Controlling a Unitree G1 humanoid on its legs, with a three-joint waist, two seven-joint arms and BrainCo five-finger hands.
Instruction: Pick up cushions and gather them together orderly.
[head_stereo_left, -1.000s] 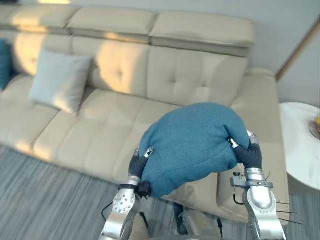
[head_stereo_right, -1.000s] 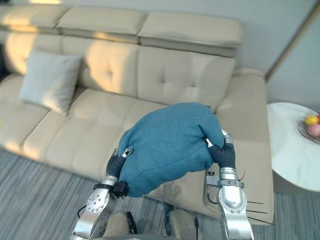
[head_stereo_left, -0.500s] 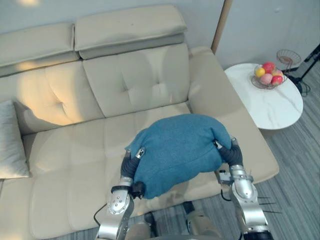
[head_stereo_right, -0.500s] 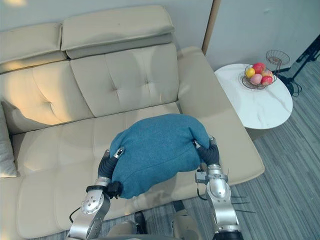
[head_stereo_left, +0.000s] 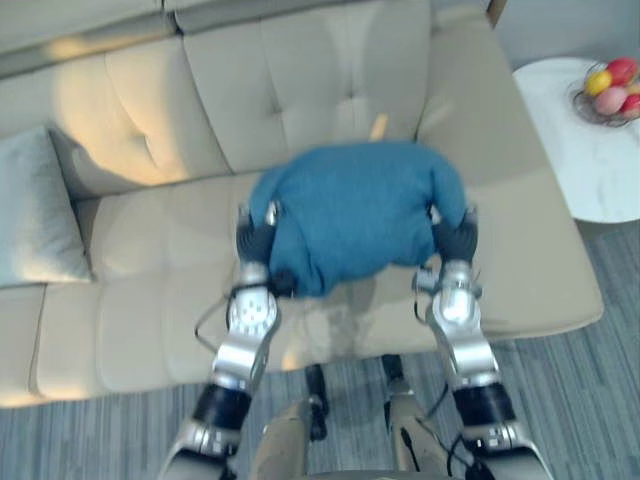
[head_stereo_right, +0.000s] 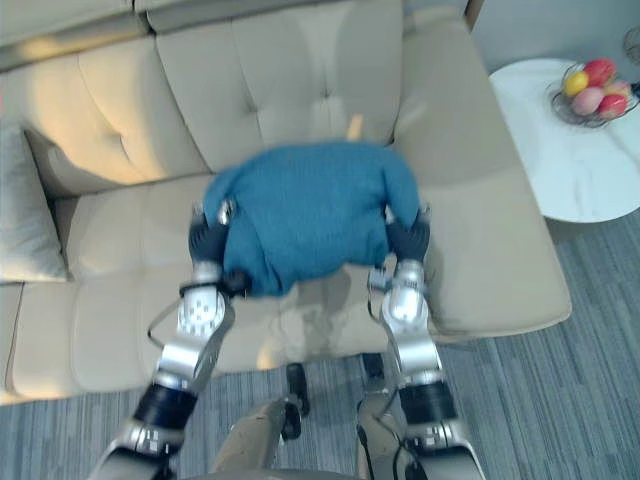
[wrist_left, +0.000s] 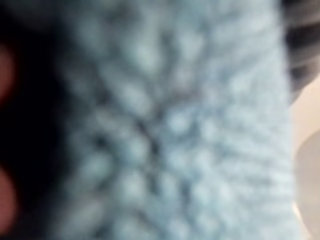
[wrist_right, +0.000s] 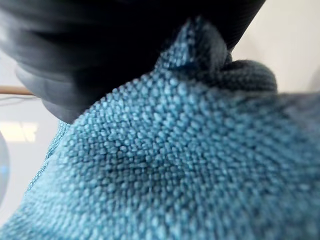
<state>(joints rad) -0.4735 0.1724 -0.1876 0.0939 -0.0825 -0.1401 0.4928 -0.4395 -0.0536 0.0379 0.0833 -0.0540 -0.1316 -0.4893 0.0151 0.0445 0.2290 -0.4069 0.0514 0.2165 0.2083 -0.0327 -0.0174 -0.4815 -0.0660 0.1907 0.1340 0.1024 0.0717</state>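
Blue cushion: the blue cushion (head_stereo_left: 352, 210) hangs at the middle of the head views, held between the two arms. It is over the sofa seat and in front of the backrest, with its shadow on the seat edge below it.
Left robot hand: the left robot hand (head_stereo_left: 256, 243) is at the cushion's 9 o'clock edge. Its dark cover presses against the fabric and a silver finger hooks over the cushion's side, grasping it. Its wrist view shows blurred blue weave from very close.
Right robot hand: the right robot hand (head_stereo_left: 457, 240) is at the cushion's 3 o'clock edge and clamps that side. In its wrist view a fold of blue cloth is bunched up against the dark cover.
Sofa: the beige sofa (head_stereo_left: 150, 270) has a tufted back and spans the view from 9 to 3 o'clock.
Grey cushion: the grey cushion (head_stereo_left: 35, 215) leans on the sofa back at 9 o'clock, well apart from the blue one.
Table: the round white table (head_stereo_left: 575, 160) stands beside the sofa's arm at 2 o'clock.
Fruit bowl: the wire fruit bowl (head_stereo_left: 608, 90) sits on that table, with red and yellow fruit in it.
Floor: the striped grey carpet (head_stereo_left: 600, 400) lies at 5 to 7 o'clock.
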